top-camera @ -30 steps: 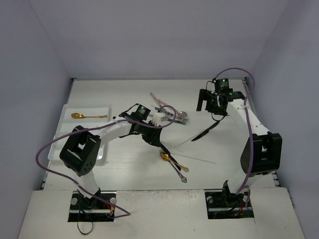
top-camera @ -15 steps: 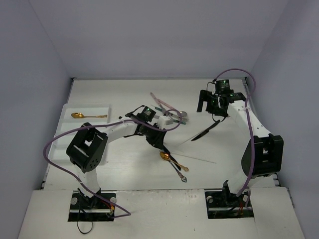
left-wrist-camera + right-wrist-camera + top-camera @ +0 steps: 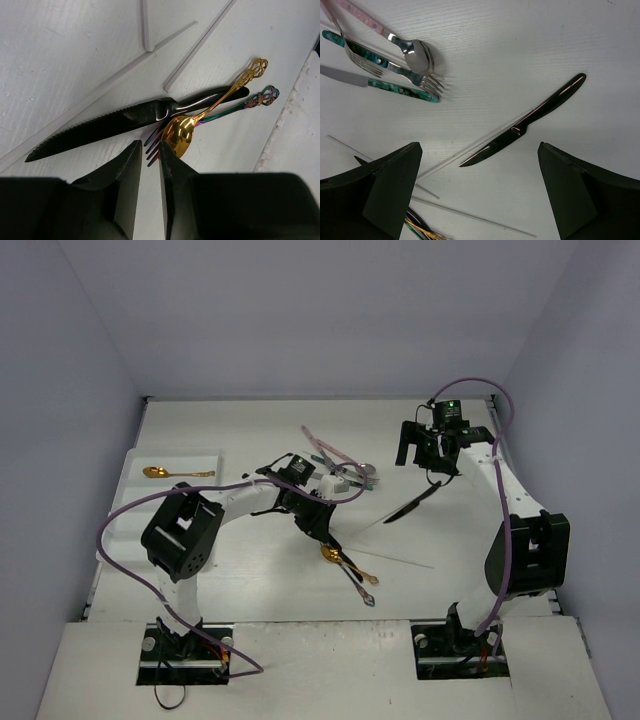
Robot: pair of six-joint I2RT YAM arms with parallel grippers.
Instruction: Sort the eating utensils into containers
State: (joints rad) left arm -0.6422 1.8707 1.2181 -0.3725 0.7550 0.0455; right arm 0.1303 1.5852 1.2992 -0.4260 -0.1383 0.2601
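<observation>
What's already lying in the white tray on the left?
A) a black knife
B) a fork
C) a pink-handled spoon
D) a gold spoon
D: in the top view a gold spoon lies at the far end of the white tray, and no other utensil shows in it.
</observation>
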